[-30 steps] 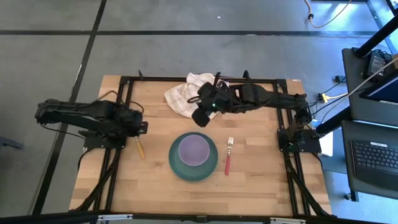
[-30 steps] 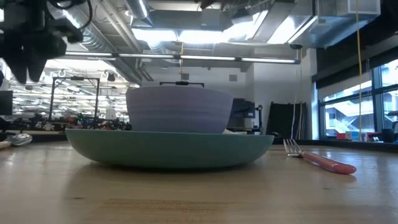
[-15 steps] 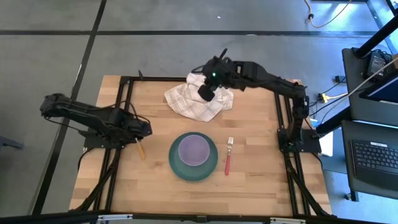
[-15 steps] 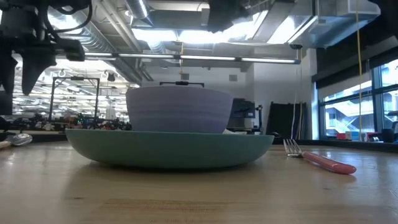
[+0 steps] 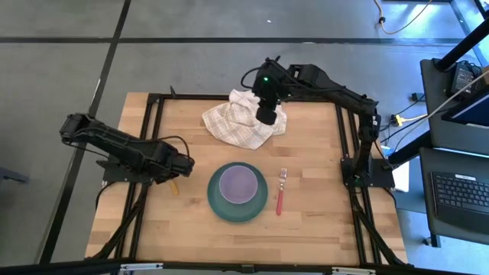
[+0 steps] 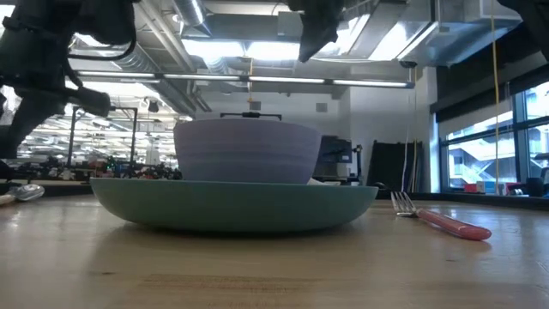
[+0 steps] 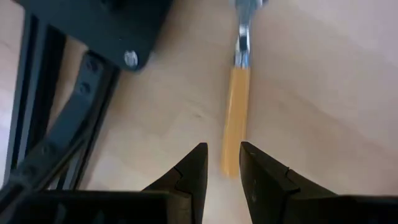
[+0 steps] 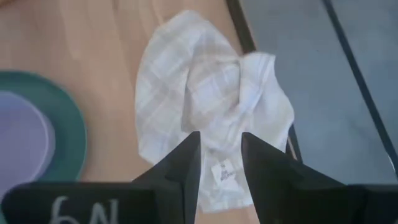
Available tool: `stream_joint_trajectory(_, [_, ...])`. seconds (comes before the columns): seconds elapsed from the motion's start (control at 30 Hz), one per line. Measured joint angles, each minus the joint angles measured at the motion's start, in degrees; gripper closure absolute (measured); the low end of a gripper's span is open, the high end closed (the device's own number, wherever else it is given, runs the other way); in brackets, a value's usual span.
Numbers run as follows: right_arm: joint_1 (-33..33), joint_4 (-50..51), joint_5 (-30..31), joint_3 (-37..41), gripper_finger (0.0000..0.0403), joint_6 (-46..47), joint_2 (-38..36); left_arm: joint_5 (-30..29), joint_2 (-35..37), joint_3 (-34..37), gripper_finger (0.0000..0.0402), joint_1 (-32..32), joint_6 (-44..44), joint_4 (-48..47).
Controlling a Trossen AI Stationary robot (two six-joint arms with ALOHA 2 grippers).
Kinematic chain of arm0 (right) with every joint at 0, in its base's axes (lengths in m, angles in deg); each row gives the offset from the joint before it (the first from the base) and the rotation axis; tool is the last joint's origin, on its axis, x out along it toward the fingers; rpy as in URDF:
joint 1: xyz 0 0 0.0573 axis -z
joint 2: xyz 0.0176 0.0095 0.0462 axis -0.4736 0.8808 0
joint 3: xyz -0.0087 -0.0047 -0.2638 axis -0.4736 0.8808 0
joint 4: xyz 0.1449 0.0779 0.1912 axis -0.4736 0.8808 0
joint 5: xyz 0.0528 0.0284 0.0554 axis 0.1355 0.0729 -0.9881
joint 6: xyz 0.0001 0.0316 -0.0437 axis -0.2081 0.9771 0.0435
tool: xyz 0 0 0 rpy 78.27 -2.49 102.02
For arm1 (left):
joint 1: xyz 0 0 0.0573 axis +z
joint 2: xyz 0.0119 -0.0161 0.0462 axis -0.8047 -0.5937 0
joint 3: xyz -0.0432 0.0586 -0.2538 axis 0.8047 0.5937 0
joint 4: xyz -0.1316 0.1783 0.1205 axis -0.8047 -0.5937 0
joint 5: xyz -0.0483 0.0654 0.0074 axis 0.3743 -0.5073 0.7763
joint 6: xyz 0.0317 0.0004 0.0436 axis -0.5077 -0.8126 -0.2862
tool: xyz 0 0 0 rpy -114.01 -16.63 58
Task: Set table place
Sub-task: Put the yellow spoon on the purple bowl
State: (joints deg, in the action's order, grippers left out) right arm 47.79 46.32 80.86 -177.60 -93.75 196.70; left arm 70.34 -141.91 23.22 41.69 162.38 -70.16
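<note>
The teal plate (image 5: 216, 200) lies on the table with the lilac bowl (image 5: 238, 184) standing in it; both also show in the low view, the plate (image 6: 232, 206) and the bowl (image 6: 247, 151). The red-handled fork (image 5: 280, 194) lies flat to the plate's right. The yellow-handled spoon (image 5: 175, 186) lies flat to the plate's left. My left gripper (image 5: 182, 169) is open above the spoon; in its wrist view the fingertips (image 7: 222, 177) stand on either side of the handle's free end (image 7: 231, 163). My right gripper (image 5: 266, 116) is open above the checked white cloth (image 8: 205, 99).
The crumpled checked cloth (image 5: 233, 122) lies at the table's far edge, by the black frame (image 5: 229, 98). The frame's rails (image 7: 68, 124) run close beside the spoon on the left. Bare wood (image 5: 229, 237) lies in front of the plate.
My right gripper has gone from above the plate's far rim toward the table's far edge and now stands over the cloth. My left gripper has gone a little toward the table's near edge, over the spoon. The plate, bowl, fork and spoon have kept still.
</note>
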Motion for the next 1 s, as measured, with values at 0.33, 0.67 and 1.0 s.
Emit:
stream_joint_trajectory(0.33, [2.07, -0.15, 0.02, 0.00, 0.0286, -2.31, 0.31, -5.83, -5.26, 1.67, 0.0315, 0.42, 0.44, 3.00])
stream_joint_trajectory(0.67, [3.21, -1.38, 0.07, 0.00, 0.0286, -2.10, 0.31, -5.03, -4.67, 9.73, 0.0315, 0.51, 0.71, 13.80])
stream_joint_trajectory(1.0, [3.24, -3.10, 0.07, 0.00, 0.0286, -1.66, 0.31, -5.04, -4.74, 10.66, 0.0315, 0.51, 0.18, 14.36])
